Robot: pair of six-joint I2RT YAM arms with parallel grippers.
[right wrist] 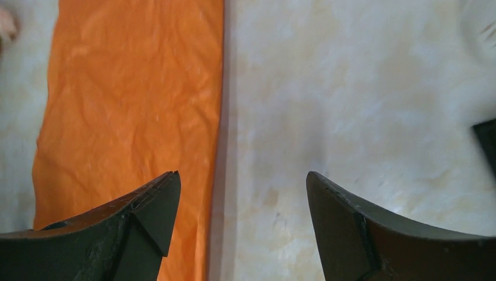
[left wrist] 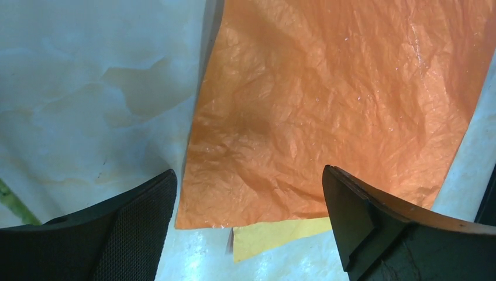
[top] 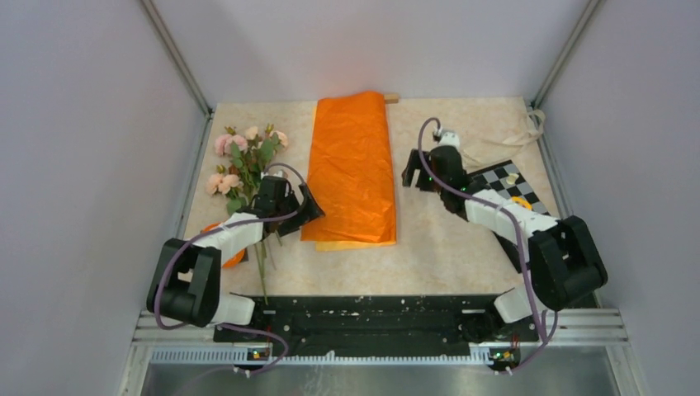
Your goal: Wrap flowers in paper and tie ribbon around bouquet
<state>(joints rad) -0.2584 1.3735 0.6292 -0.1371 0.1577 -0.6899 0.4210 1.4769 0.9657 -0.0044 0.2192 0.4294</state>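
L end effector (left wrist: 248, 170) wide by paper (left wrist: 351, 88)

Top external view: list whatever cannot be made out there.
- flowers: mid-stems hidden under the left arm, top view.
- small orange object: same view, mostly covered by that arm; identity unclear.
- checkered board: partly beneath the right arm, top view.
- paper: folded; lower yellow layer hidden except one edge.

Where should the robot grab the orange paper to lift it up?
Probably its near left corner, coming from the left with the open left tool. The paper lies flat and folded, so the middle offers nothing to pinch; at that near edge a yellow layer peeks out, giving a lip to catch.
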